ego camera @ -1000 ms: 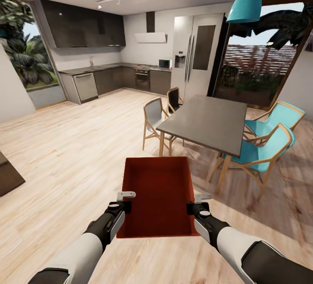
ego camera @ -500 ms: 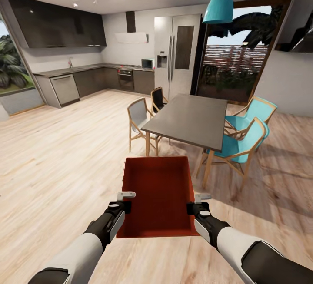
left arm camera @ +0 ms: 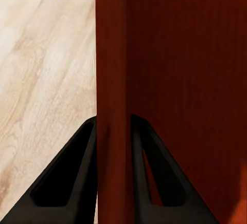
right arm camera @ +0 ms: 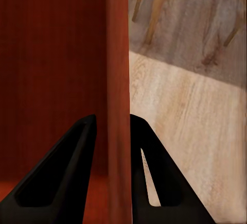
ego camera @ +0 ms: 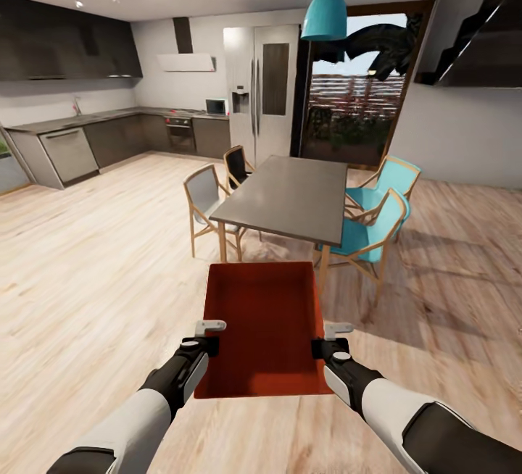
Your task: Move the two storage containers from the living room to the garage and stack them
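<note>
— Where's the box, then?

— The storage container (ego camera: 262,325) is up off the floor, carried level in front of the robot between both arms. It's open-topped, orange-red, and I can see straight down onto its bare bottom.

— Who has hold of it?

— Both. The left claw (ego camera: 199,344) is pinched narrow on the left long wall, near the end closest to the robot. From the left wrist you see one black finger (left arm camera: 72,175) on the outside and one inside, with the thin red wall (left arm camera: 113,100) clamped between them.

— And the other side?

— Almost the same story. The right claw (ego camera: 324,347) is closed onto the right long wall, a finger (right arm camera: 62,172) inside the box and its mate outside, touching the wall (right arm camera: 118,90) on the outer face only.

— What's around them?

— Light wood-plank floor (ego camera: 94,271) underneath. Just ahead stands a grey dining table (ego camera: 286,198) with wooden chairs, two of them teal (ego camera: 370,227) on its right side. A teal pendant lamp (ego camera: 325,16) hangs above. The dark kitchen cabinets (ego camera: 109,140) run along the far left wall, and a tall fridge (ego camera: 261,90) sits beside the glass door (ego camera: 351,111).
</note>
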`<state>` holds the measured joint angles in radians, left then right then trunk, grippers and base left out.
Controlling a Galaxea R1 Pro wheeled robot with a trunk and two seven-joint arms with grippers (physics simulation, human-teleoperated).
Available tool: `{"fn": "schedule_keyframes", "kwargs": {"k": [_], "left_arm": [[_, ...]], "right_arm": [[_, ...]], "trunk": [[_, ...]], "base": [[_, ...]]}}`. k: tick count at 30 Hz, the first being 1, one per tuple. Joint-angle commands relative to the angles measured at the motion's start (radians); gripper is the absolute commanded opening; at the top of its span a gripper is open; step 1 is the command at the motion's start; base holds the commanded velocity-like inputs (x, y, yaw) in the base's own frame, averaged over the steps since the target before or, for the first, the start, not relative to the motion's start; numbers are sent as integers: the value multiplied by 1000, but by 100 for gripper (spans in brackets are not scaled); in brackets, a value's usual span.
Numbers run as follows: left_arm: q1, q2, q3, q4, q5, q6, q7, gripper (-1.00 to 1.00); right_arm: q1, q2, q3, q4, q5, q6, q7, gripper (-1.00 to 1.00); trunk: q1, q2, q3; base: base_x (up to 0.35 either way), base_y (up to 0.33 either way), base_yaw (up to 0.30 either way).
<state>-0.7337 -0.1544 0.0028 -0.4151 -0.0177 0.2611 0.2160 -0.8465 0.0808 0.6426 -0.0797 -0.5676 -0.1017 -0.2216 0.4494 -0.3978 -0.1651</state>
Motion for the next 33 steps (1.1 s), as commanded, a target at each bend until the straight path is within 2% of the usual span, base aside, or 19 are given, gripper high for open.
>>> {"fn": "schedule_keyframes", "kwargs": {"k": [1, 33], "left_arm": [[0, 1, -2, 16, -8, 8, 10, -100], [0, 1, -4, 16, -8, 8, 10, -100]], "right_arm": [[-2, 1, -34, -2, 5, -42, -4, -100], [-2, 1, -34, -3, 5, -42, -4, -100]], "trunk": [[1, -2, -2], [1, -2, -2]], "base": [[0, 0, -270], [0, 0, -277]]}}
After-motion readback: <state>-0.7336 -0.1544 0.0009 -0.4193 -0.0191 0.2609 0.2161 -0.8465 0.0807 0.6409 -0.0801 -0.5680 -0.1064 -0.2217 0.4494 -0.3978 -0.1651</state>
